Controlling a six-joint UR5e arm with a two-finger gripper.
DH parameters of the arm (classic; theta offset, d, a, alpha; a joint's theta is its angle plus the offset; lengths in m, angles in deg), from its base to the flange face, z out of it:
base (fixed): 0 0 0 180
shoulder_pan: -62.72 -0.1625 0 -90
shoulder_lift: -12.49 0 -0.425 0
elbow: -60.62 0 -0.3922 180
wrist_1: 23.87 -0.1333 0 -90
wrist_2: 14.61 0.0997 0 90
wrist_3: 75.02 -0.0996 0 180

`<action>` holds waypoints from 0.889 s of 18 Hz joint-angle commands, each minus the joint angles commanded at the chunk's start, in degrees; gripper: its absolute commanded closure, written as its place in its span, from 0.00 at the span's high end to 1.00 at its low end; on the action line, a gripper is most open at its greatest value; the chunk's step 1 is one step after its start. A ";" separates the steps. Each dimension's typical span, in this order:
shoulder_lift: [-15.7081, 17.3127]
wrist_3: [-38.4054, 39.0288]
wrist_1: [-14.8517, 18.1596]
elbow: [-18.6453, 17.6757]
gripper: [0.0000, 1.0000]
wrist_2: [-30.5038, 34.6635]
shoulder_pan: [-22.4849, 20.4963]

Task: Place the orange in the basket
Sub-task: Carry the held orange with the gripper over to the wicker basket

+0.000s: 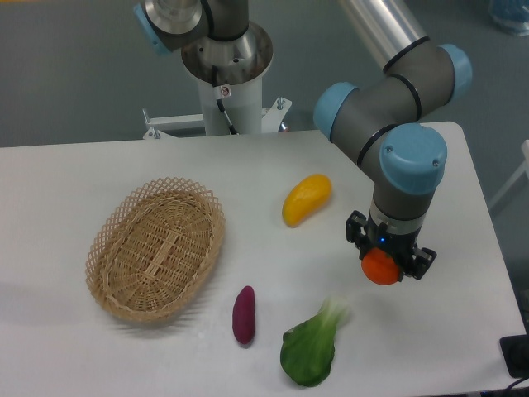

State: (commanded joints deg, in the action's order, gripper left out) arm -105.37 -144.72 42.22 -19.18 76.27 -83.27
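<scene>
Orange [381,267] sits clamped in the tool [387,258], at the right of the white worktop [74,347]. Just left and below lies a bok choy [311,351]; a mango [306,199] and purple yam [244,314] lie further left. The basket [156,247], well apart, holds nothing.

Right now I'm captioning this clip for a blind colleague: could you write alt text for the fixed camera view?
A robot gripper is closed around the orange near the white table's right side. An empty wicker basket sits far left; between them lie a yellow fruit, a purple vegetable and leafy greens.
</scene>
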 joint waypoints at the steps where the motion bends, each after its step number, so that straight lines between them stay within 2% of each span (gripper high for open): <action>1: 0.09 0.44 0.00 -0.26 0.59 0.09 1.49; 9: -0.09 6.58 0.09 -1.23 0.60 2.28 8.61; 13: 0.09 10.45 -0.17 -1.41 0.59 2.29 13.35; 16: 0.44 13.97 -0.44 -2.81 0.57 2.29 19.06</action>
State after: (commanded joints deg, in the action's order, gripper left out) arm -104.93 -130.75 41.79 -21.99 78.55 -64.21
